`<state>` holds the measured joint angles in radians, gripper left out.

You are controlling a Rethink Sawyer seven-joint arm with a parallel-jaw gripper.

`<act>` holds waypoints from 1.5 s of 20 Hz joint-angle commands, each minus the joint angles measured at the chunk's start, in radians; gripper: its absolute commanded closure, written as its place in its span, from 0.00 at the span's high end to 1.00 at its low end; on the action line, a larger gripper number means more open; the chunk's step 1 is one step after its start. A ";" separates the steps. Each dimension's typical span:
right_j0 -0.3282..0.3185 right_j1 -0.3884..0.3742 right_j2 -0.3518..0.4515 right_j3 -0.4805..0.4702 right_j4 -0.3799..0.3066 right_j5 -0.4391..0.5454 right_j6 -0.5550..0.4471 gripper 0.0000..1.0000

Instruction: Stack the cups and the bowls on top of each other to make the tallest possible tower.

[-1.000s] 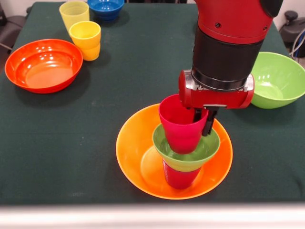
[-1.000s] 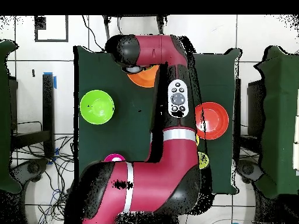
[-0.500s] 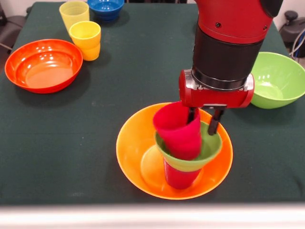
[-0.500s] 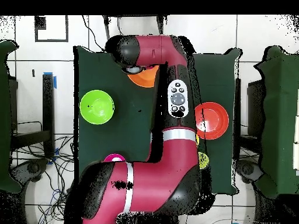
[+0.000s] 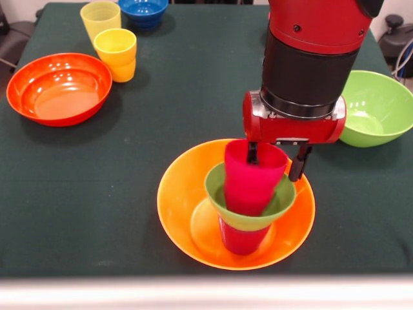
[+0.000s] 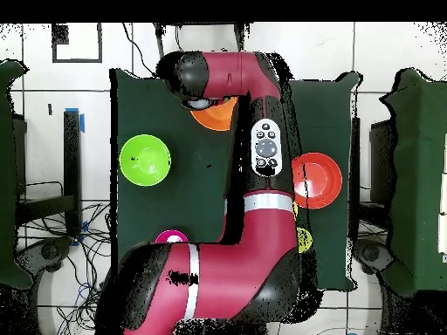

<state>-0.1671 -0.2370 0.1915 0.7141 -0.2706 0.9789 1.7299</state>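
The tower stands in the front view: a large yellow-orange bowl (image 5: pixel 187 200) holds a dark red-looking cup (image 5: pixel 242 240), which carries the small green bowl (image 5: pixel 222 190). A red-pink cup (image 5: pixel 248 184) sits upright in that green bowl. My gripper (image 5: pixel 275 160) hangs over the cup's right rim and is open, with one finger inside the cup and the other outside it. Neither finger presses the wall. In the overhead view the arm (image 6: pixel 262 157) hides the tower, and only a slice of the yellow-orange bowl (image 6: pixel 218 116) shows.
A wide orange-red bowl (image 5: pixel 58 87), a yellow-orange cup (image 5: pixel 116 53), a pale yellow cup (image 5: pixel 100 18) and a blue bowl (image 5: pixel 143 10) stand at the far left. The large green bowl (image 5: pixel 374 106) is at the right. A small pink bowl (image 6: pixel 170 236) shows overhead.
The fingers have spread apart and let go of the red-pink cup. The cup tipped left half a second ago and now stands upright in the green bowl.
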 commanded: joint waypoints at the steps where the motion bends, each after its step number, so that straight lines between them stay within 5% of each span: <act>1: 0.013 -0.019 0.041 0.084 0.000 -0.009 -0.022 1.00; 15: 0.023 -0.006 0.038 0.035 -0.002 0.057 -0.024 1.00; 21: 0.026 -0.171 -0.008 0.160 0.042 0.236 -0.016 1.00; 24: 0.024 -0.184 -0.007 0.159 0.051 0.271 -0.023 1.00; 30: 0.014 -0.203 0.000 0.275 0.059 0.145 0.019 1.00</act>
<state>-0.1649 -0.3920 0.1782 0.7979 -0.2161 1.1122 1.7299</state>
